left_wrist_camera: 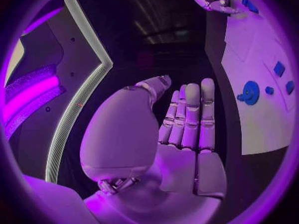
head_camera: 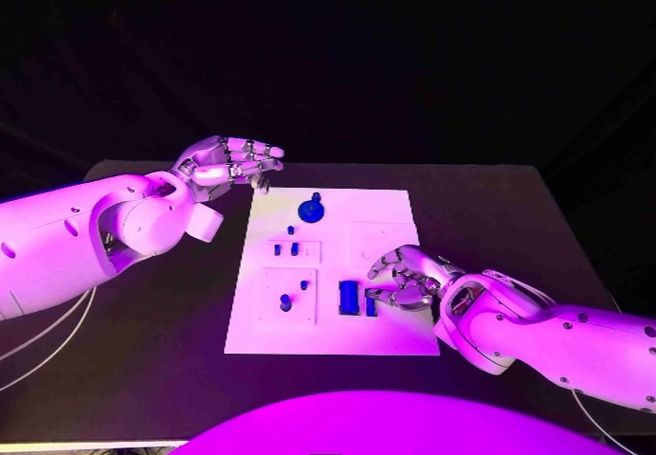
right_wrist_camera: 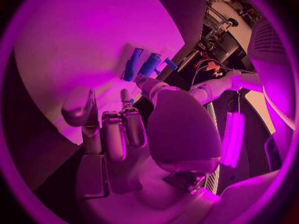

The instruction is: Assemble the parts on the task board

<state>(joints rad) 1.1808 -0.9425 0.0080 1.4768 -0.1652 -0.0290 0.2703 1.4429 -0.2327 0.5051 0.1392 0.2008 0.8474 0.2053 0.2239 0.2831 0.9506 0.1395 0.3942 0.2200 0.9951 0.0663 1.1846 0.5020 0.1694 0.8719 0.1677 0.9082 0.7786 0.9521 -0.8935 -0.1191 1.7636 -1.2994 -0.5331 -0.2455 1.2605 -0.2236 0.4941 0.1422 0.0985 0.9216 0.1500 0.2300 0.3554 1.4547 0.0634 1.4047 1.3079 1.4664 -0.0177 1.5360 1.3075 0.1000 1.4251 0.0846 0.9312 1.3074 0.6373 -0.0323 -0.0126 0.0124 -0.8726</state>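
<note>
Lying in the middle of the black table [head_camera: 164, 379], the white task board [head_camera: 390, 210] carries several small blue parts: a round disc-like piece [head_camera: 313, 210] near its far end, little pegs [head_camera: 284, 250] in a square recess, and a longer blue block [head_camera: 349, 298] near the right hand [head_camera: 406, 281]. That right hand hovers over the board's right edge with fingers curled; whether it pinches anything I cannot tell. The left hand [head_camera: 226, 163] hangs off the board's far left corner, fingers loosely apart, holding nothing.
</note>
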